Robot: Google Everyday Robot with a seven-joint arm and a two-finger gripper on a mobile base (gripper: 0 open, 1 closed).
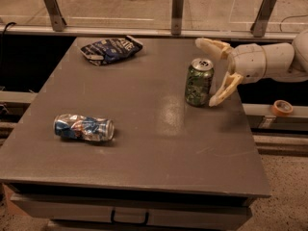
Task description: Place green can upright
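The green can [198, 83] stands upright on the grey table [144, 134], right of centre, pull-tab top facing up. My gripper [212, 71] is open just to the right of it. One pale finger [212, 45] reaches behind the can's top. The other finger [224, 89] points down beside the can's lower right side. Neither finger clasps the can; a small gap shows on the right.
A crushed blue-and-silver can [84, 127] lies on its side at the front left. A dark blue chip bag [110, 49] lies at the back left. A tape roll [282, 108] sits on a ledge beyond the table's right edge. A railing runs behind.
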